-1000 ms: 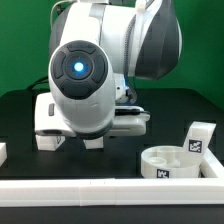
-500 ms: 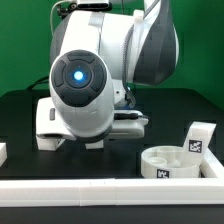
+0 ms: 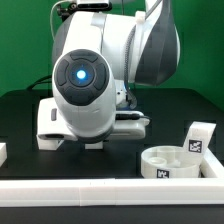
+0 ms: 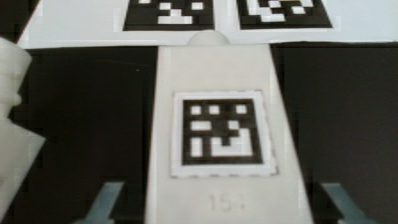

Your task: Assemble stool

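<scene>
In the wrist view a white blocky stool leg (image 4: 222,90) with a black-and-white tag lies lengthwise on the black table. My gripper (image 4: 222,197) is open and straddles its near end; each finger (image 4: 111,200) stands clear of the leg's side. In the exterior view the gripper (image 3: 78,141) is low at the table, mostly hidden behind my arm, and that leg is mostly hidden. The round seat (image 3: 180,161) lies at the exterior view's lower right. Another tagged leg (image 3: 198,136) stands behind it.
The marker board (image 4: 222,20) lies just past the leg's far end. Another white part (image 4: 15,110) lies beside the leg. A long white rail (image 3: 100,188) runs along the front. A white piece (image 3: 3,152) sits at the exterior view's left edge.
My arm has dipped slightly toward the table and hardly moved otherwise. The seat and the standing leg have not moved.
</scene>
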Tool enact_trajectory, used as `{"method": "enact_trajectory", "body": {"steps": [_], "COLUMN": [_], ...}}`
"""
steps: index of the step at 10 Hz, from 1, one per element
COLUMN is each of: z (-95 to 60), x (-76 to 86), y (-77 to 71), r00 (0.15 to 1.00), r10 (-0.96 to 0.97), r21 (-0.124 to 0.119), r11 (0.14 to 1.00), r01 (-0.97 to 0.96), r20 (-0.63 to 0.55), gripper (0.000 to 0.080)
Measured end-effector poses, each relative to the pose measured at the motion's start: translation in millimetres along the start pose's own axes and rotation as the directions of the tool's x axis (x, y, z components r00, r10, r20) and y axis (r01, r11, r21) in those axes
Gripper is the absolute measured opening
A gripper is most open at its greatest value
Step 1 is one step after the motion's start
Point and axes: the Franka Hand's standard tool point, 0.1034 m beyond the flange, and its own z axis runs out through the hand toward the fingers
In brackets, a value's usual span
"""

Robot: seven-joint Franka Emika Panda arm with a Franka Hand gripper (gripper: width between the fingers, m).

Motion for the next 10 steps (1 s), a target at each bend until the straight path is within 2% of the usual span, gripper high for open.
{"method": "enact_trajectory", "body": {"steps": [2,4,7,9,10], "z": [-1.5,-15.3,-59.1,-90.1,-99.7], "x": [0.5,-1.6,-27.6,-45.8,-46.4], "y": [2.1,2.6,-21.1,-44.1,-47.3], "r00": [1.0,1.0,0.999,0.992,0.989], "r10": [0.002,0.002,0.017,0.111,0.123], "r21": [0.003,0.006,0.006,0.053,0.054], "r11": [1.0,1.0,1.0,0.993,0.991], "r01": [-0.002,-0.002,-0.016,-0.108,-0.119], "r20": [-0.003,-0.014,-0.045,-0.058,-0.084], "gripper": [0.0335,0.0335,0.0337,0.0337,0.0337]}}
